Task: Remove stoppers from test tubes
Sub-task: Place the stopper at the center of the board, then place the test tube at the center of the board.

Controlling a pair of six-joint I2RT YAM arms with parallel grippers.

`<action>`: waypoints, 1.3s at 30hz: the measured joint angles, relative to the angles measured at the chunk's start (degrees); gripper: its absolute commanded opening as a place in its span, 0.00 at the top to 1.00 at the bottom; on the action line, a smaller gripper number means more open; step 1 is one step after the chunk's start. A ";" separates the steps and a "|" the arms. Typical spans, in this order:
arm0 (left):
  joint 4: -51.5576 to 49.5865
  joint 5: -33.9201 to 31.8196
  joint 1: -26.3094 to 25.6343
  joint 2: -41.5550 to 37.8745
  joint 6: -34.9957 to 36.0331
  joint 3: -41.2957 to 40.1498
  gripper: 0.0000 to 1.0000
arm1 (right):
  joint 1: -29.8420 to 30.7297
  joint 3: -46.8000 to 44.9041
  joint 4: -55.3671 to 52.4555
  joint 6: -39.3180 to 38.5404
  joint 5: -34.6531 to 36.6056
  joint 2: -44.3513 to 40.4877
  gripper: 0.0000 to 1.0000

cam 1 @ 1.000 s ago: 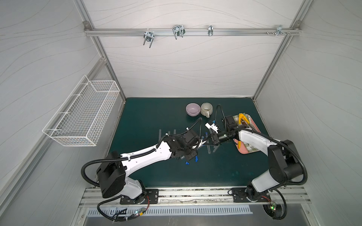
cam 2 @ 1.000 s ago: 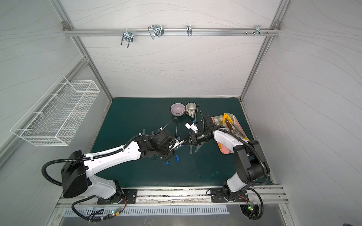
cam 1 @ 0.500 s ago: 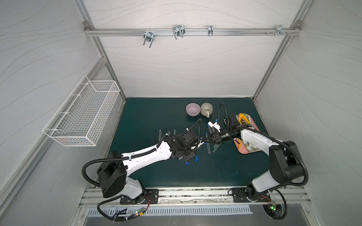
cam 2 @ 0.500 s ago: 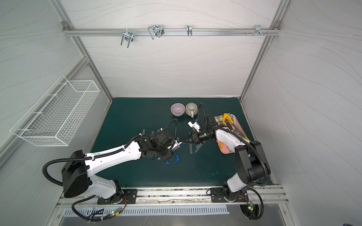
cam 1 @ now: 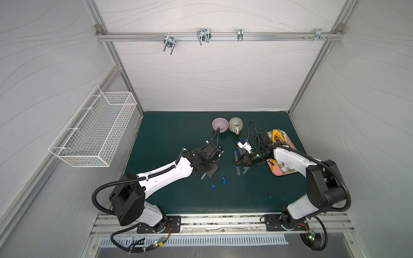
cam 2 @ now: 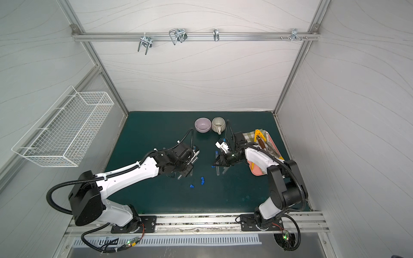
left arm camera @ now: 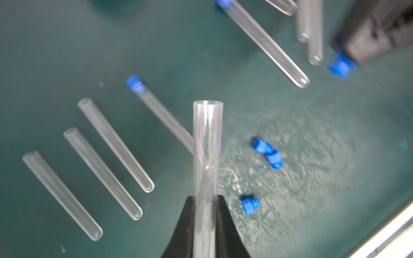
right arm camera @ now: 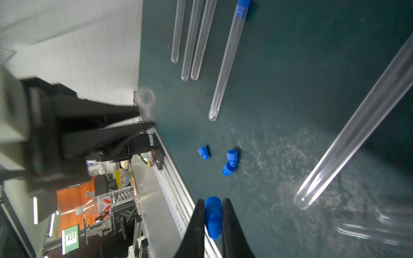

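Nearest, toward 6 o'clock on the green mat [cam 1: 178,194], with 12 o'clock taken as the back wall: 3 loose stoppers [cam 1: 223,181], bright blue, 2 touching and 1 apart. Just beyond, at 10 o'clock from those, left gripper [left arm camera: 206,198], jaws narrow and clamped on an open test tube [left arm camera: 207,138], clear, mouth bare, held above the mat. At 3 o'clock from it, near but apart, right gripper [right arm camera: 213,202], jaws likewise narrow, pinching a gripped stopper [right arm camera: 213,216] clear of any tube. Below the left arm, seen from its wrist, 3 uncapped tubes [left arm camera: 102,174] lying parallel on the mat, and 1 capped tube [left arm camera: 161,111] just beside them, blue plug in its mouth. Around the right gripper, a second capped tube [left arm camera: 263,42] on the mat with 3 more tubes [left arm camera: 315,33] alongside. Farther out, at 3 o'clock, pink tray [cam 1: 279,172] carrying a checked cloth [cam 1: 288,167] and a yellow-handled tool [cam 1: 276,133]. Farther still, at 12 o'clock, lilac bowl [cam 1: 220,124] and striped mug [cam 1: 235,124] just beside each other. Up on the side wall at 9 o'clock, white wire basket [cam 1: 96,131]. Farthest, across the back wall, aluminium rail [cam 1: 219,36] with metal hooks [cam 1: 169,43].
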 measured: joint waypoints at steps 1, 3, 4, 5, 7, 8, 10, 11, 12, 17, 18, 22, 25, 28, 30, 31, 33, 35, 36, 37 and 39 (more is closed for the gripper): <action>0.00 -0.04 0.85 0.02 -1.73 0.09 1.00 | 0.90 0.00 -0.07 -0.09 0.85 0.55 0.92; -0.13 -0.26 2.69 0.50 -5.18 0.92 1.00 | 2.62 0.00 -0.13 -0.24 2.67 1.77 0.92; -0.13 -0.33 3.54 1.07 -6.93 1.66 1.00 | 3.37 0.00 -0.20 -0.28 3.50 2.43 0.92; -0.13 -0.39 4.28 1.66 -8.41 2.34 1.00 | 4.07 0.00 -0.26 -0.39 4.37 3.08 0.92; -0.07 -0.28 5.99 3.08 -11.80 3.74 1.00 | 5.62 0.02 -0.55 -0.52 6.16 4.48 0.92; 0.02 -0.11 6.67 3.72 -13.14 4.13 1.00 | 6.25 0.11 -0.85 -0.57 6.99 5.07 0.92; 0.00 0.09 7.78 5.22 -15.58 4.83 1.00 | 7.54 0.52 -1.46 -0.66 8.87 6.45 0.92; 0.00 0.07 8.07 5.90 -16.48 5.09 1.00 | 8.00 0.70 -1.70 -0.68 9.73 6.99 0.92; -0.04 0.00 8.50 6.80 -17.38 5.53 1.00 | 8.41 0.94 -2.12 -0.72 10.56 7.52 0.92; 0.00 -0.22 8.92 10.99 -20.55 7.80 1.00 | 9.64 1.27 -3.10 -1.14 13.09 8.81 0.92; -0.02 -0.22 9.01 11.82 -21.03 8.24 1.00 | 9.77 1.27 -3.23 -1.16 13.35 8.98 0.92; 0.13 -0.24 9.53 15.15 -22.56 9.51 1.00 | 10.14 1.27 -3.30 -1.36 13.53 9.62 0.91; 0.26 -0.57 10.01 17.79 -23.26 10.25 1.00 | 10.45 1.29 -3.30 -1.62 13.51 10.49 0.91; 0.63 -1.18 10.40 19.98 -23.82 10.62 1.00 | 10.60 1.29 -3.30 -1.70 13.49 10.99 0.90; 0.70 -1.51 10.67 21.18 -24.15 10.69 1.00 | 10.67 1.29 -3.30 -1.75 13.49 11.10 0.90; 0.68 -1.70 10.80 21.81 -24.33 10.80 1.00 | 10.69 1.29 -3.30 -1.79 13.46 11.13 0.89; 0.79 -2.12 10.97 22.93 -24.52 11.17 1.00 | 10.69 1.29 -3.30 -1.97 13.44 11.21 0.89; 0.90 -2.54 11.13 23.93 -24.81 11.43 1.00 | 10.69 1.29 -3.30 -2.03 13.38 11.50 0.88; 0.90 -2.69 11.17 24.35 -24.92 11.54 1.00 | 10.71 1.29 -3.30 -2.08 13.40 11.69 0.88; 0.94 -2.82 11.17 24.74 -25.07 11.58 1.00 | 10.71 1.29 -3.30 -2.08 13.35 11.89 0.87; 0.94 -3.08 11.19 25.51 -25.24 11.85 0.99 | 10.69 1.29 -3.30 -2.10 13.31 11.96 0.86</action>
